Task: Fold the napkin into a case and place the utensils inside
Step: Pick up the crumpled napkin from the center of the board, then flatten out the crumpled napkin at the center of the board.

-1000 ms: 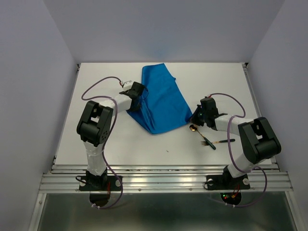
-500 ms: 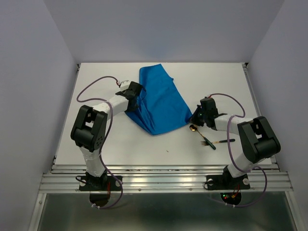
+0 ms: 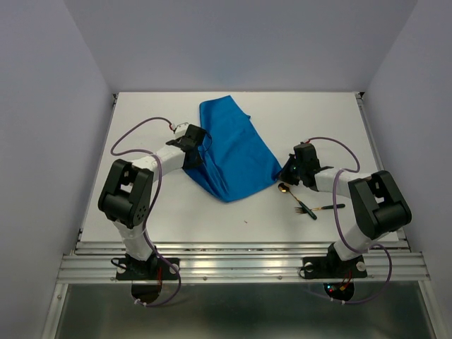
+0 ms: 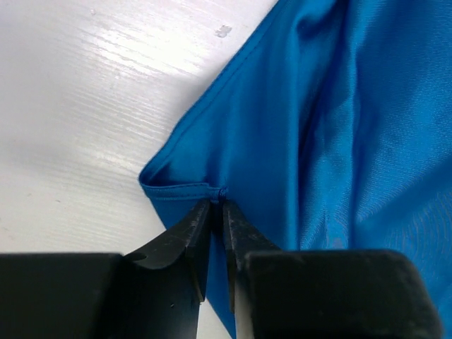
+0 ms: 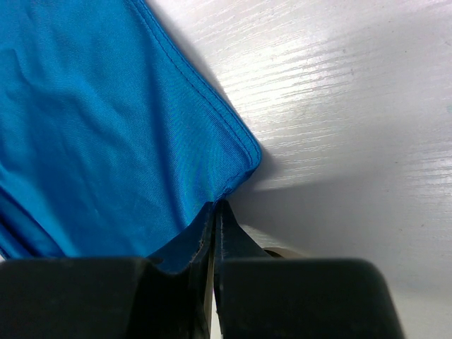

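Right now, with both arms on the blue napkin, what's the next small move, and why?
Probably draw the left fingers slightly leftward, away from the right fingers, to pull the napkin taut. Each pair pinches a hem on opposite sides, the cloth between them is wrinkled, and the spoon and fork lie outside it, so folding isn't finished.

napkin (image 3: 236,152) on table (image 3: 318,113), spoon (image 3: 283,187) and fork (image 3: 328,207) at its right

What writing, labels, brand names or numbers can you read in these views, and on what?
None can be read.
The napkin is plain blue cloth with no tag or print in any view.
The spoon and fork are too small to show any stamp.
The table bears no lettering.
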Available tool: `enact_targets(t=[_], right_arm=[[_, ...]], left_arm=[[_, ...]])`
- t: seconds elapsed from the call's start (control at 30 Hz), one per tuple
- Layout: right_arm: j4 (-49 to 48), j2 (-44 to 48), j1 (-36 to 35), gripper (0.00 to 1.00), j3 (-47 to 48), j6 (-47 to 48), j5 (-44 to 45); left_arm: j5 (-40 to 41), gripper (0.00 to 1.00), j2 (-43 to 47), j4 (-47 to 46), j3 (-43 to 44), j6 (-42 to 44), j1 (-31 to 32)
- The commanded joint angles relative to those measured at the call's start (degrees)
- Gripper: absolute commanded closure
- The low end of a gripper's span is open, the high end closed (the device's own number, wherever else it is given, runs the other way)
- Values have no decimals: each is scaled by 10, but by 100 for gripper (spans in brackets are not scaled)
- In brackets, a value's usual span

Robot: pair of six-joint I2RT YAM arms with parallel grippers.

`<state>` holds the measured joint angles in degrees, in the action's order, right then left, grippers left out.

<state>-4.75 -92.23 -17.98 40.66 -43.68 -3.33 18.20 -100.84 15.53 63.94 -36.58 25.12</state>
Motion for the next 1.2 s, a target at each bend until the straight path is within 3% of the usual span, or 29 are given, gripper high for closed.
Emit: enact_targets(t=[0.0,0.07,0.23,0.27,0.37,0.4,0.93,1.03,1.07,1.1,1.17], right_arm=[[-10,-8,2,99,6,-1,15],[-10,-8,2,99,6,0,15],[-10,-11,2,99,7,-2,14],[-10,-12,2,99,7,-3,13],[-10,-15,2,99,9,-2,14],[-10,-14,2,99,9,-2,13],[4,25,2,99,4,14,57],[4,15,2,88,7,18,49],[6,10,2,60,8,17,48],[7,8,2,44,8,16,48],[7,6,2,31,8,11,51]], left_arm=[[-13,83,2,-22,-14,-2,1],[-14,85,-1,-23,-17,-4,1],[-13,76,12,-24,-29,-8,1],[-13,77,13,-25,-30,-7,1],[-9,98,20,-21,-34,-10,1],[-7,100,23,-17,-34,-13,1],[53,100,228,33,-87,-37,-2],[30,100,244,8,-103,-39,-11],[23,100,245,7,-103,-37,-12],[20,100,243,6,-102,-37,-12],[18,100,238,10,-98,-36,-12]])
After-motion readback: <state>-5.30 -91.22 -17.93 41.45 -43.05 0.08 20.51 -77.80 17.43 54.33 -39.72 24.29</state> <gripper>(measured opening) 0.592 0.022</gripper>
